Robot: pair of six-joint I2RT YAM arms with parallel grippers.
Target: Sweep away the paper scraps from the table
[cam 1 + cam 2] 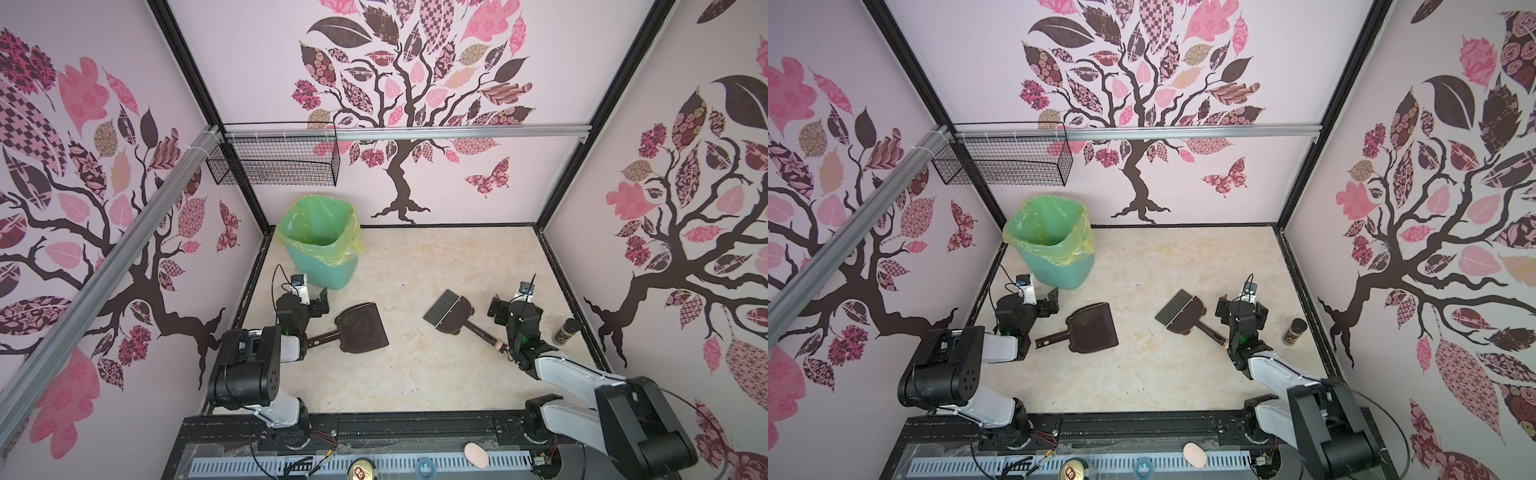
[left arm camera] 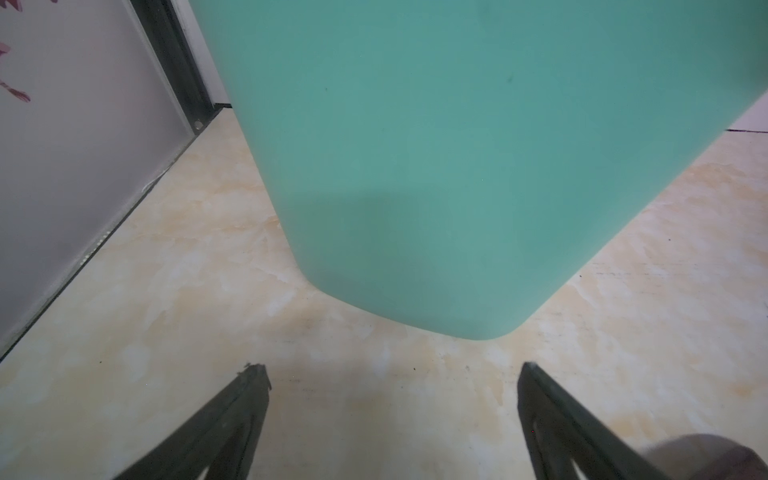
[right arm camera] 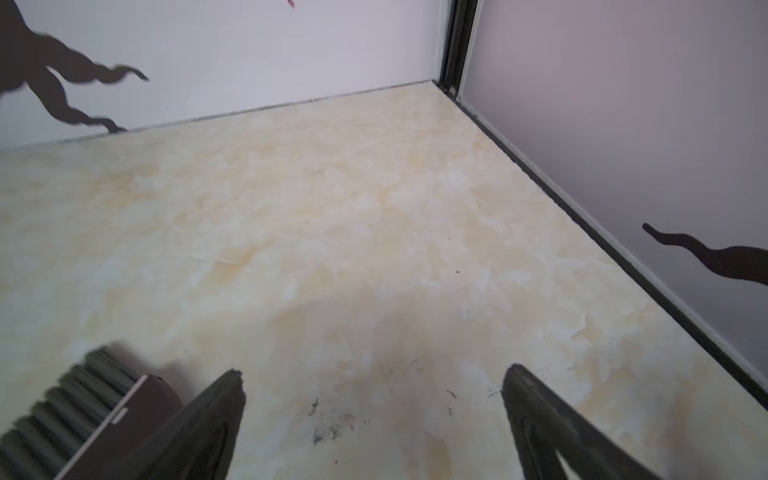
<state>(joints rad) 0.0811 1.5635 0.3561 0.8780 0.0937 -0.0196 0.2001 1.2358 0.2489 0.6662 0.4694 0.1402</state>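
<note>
This looks like a robot test booth in a lab. Pink walls [image 1: 457, 187] with tree pictures sit in a black metal frame [image 1: 183, 62] around a table [image 1: 436, 270]. A left arm [image 1: 245, 370] and a right arm [image 1: 582, 374] are fixed to a rail [image 1: 415, 428] in front (loose wires [image 1: 320, 440] lie there too). A bin [image 1: 328, 270], dustpan [image 1: 361, 328] and brush [image 1: 449, 311] are on the table.
</note>
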